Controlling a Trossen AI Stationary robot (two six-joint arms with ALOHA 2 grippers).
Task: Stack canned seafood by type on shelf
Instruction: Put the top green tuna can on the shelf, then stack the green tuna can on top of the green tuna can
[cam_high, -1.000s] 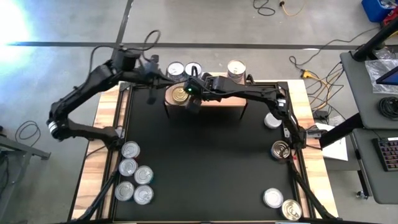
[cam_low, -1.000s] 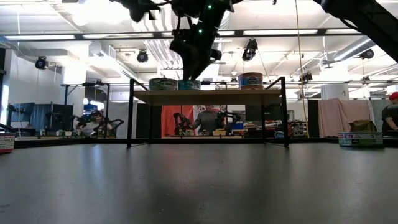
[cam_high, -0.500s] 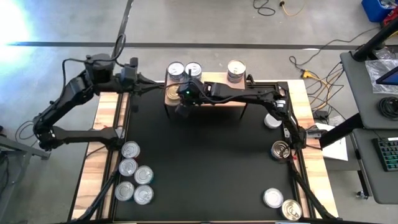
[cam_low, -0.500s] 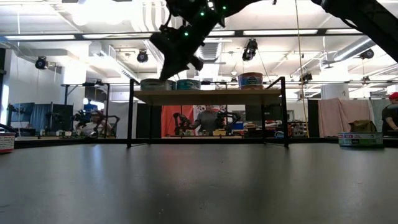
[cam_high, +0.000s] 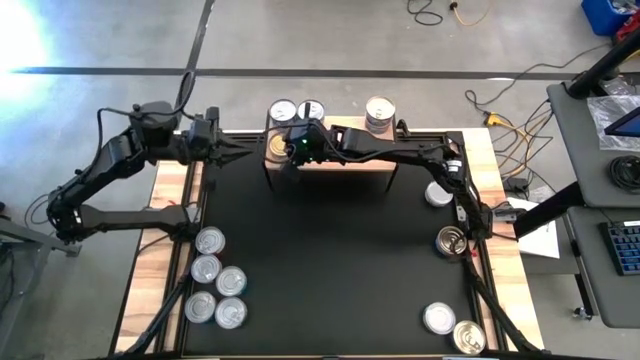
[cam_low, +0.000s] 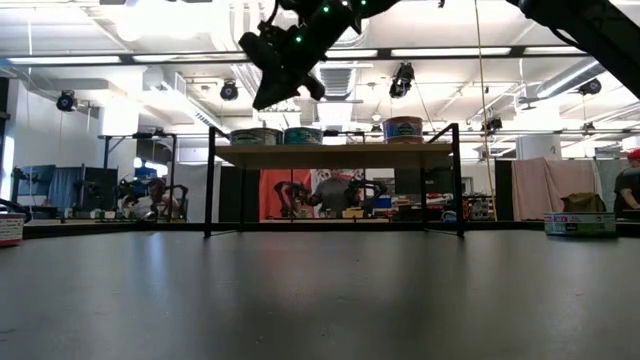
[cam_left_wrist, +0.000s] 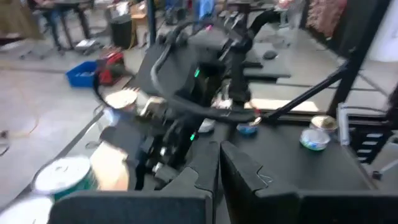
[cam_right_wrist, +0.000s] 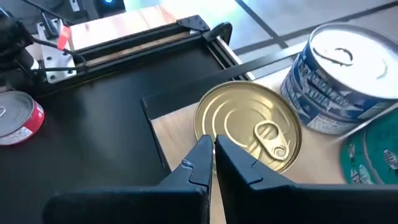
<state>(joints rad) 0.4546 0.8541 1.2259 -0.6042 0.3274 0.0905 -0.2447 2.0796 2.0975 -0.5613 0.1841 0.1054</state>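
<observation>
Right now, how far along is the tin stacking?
Done: at least four tins sit on the shelf, among them a gold-topped tin and a blue-labelled tin. In hand: nothing. The right tool hovers shut over the gold-topped tin, and the left tool waits shut off the shelf's left end. Left: five loose tins on the mat's left side and four more tins along its right.

A black mat (cam_high: 330, 260) with light wood edges (cam_high: 150, 260) covers the desk. Grey concrete floor (cam_high: 100, 40) surrounds it, crossed by a dark seam, with loose cables (cam_high: 440, 12) and a blue bin (cam_high: 605, 15) at the far side. To the right stands a second desk (cam_high: 590, 150) carrying a keyboard (cam_high: 625, 245). Across the room, ceiling strip lights (cam_low: 440, 52) run above distant workbenches, and a small tin (cam_low: 580, 224) rests at the mat's right edge.
</observation>
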